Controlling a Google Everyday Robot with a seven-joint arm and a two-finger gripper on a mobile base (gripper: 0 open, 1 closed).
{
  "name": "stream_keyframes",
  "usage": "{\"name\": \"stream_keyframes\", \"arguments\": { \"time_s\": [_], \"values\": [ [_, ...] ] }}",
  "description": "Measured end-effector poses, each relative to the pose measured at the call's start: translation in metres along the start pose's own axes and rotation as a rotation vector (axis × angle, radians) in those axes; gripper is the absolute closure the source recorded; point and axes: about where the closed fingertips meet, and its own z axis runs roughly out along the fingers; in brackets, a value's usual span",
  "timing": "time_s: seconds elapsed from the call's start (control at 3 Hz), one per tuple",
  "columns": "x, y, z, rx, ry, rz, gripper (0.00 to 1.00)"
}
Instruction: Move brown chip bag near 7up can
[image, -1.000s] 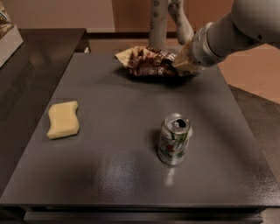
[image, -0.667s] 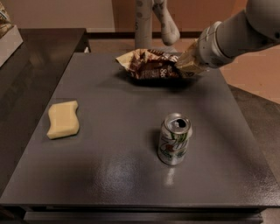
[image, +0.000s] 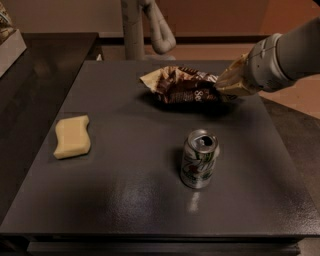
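The brown chip bag (image: 182, 85), crinkled dark brown and cream foil, is at the back middle of the dark table (image: 125, 200), with a shadow under it. My gripper (image: 223, 84) comes in from the right and is shut on the bag's right end. The 7up can (image: 199, 159) stands upright at the front, right of the middle, about a can's height nearer than the bag.
A pale-yellow wavy sponge (image: 72, 136) lies at the left of the table. A grey column (image: 134, 30) rises behind the back edge. A white box (image: 10, 42) sits on the dark counter at far left.
The gripper and the chip bag have moved together a little toward the front and the can. The can and the sponge have not moved.
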Motion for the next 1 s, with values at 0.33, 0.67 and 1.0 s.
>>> {"name": "stream_keyframes", "arguments": {
  "time_s": [0.33, 0.67, 1.0],
  "values": [
    [0.013, 0.019, -0.015, -0.018, 0.000, 0.029, 1.00],
    [0.017, 0.043, -0.023, -0.060, -0.017, 0.037, 1.00],
    [0.017, 0.056, -0.028, -0.083, -0.030, 0.031, 1.00]
  ]
}}
